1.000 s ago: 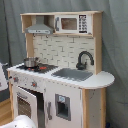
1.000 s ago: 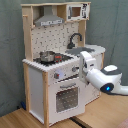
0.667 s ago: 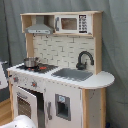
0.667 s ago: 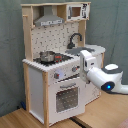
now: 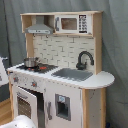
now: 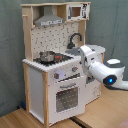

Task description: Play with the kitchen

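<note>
Standing against a grey-green curtain (image 5: 112, 45) in the first exterior view, the kitchen (image 5: 60, 70) fills most of the frame, with a strip of wooden floor (image 5: 5, 112) at the lower left. Its white surface (image 5: 102, 79) carries a grey sink (image 5: 74, 74) with a black faucet (image 5: 84, 59) behind it, and a small pot (image 5: 31, 62) sits on the hob toward the first exterior view's left. Above are a hood (image 5: 40, 28) and a microwave (image 5: 73, 23); below, the oven door (image 5: 25, 104) stands slightly ajar. A rounded white piece of the arm (image 5: 20, 122) pokes in at the bottom edge — the rest is cut off, and a white object at the left edge is too cropped to identify.

In the second exterior view the kitchen (image 6: 55, 65) stands on the wooden floor (image 6: 107, 112) before the same curtain (image 6: 10, 55). The pot (image 6: 47, 56) rests on the hob, and the faucet (image 6: 75, 39) curves over the far end of the surface. The white arm (image 6: 102, 70) reaches in from the second exterior view's right, its end in front of the kitchen near the sink — the claw is hidden behind the arm's own body, so I cannot tell whether it is open or closed.
</note>
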`<state>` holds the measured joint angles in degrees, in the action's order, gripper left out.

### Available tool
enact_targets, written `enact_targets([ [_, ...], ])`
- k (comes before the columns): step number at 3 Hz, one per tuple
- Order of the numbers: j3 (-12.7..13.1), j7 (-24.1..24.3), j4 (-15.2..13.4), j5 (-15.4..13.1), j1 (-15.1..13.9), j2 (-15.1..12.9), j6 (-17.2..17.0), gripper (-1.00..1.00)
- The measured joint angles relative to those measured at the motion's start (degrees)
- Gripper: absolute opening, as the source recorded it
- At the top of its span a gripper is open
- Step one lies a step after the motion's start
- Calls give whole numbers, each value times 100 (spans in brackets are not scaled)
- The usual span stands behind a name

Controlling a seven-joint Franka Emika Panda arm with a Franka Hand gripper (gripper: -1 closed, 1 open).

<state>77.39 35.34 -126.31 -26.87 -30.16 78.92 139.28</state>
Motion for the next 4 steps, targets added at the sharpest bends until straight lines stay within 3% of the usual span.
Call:
enact_targets([
  [4,-510,-2900,140,36,12,-877,0,100],
])
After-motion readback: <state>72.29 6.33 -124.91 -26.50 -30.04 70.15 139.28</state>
